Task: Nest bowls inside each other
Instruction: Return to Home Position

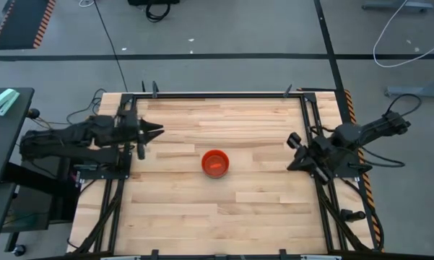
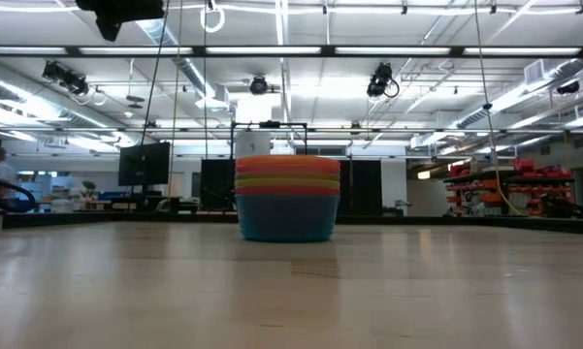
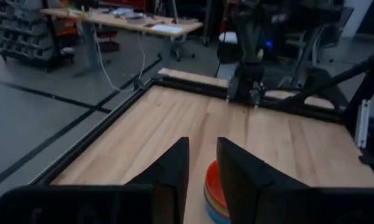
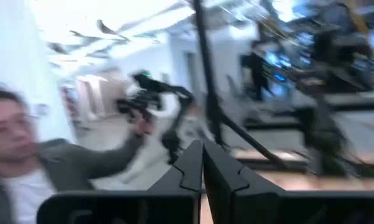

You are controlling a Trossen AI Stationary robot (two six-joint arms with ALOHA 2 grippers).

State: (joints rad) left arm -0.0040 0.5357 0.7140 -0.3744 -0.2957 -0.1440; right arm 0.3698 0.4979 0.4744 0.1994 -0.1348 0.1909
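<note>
The bowls stand nested in one stack (image 1: 215, 162) near the table's middle, its base on the wood. From above only the pink-red top bowl shows. The low view shows the stack (image 2: 287, 198) from the side, with red, orange and yellow rims over a blue bowl at the bottom. My left gripper (image 1: 157, 131) waits at the table's left edge, open, pointing toward the stack (image 3: 215, 194). My right gripper (image 1: 292, 140) waits at the table's right edge, shut (image 4: 202, 167), raised and pointing away from the table top.
A black metal frame (image 1: 224, 94) runs around the wooden table. Bare wood lies on all sides of the stack. A person (image 4: 25, 168) shows in the room in the right wrist view, beyond the table.
</note>
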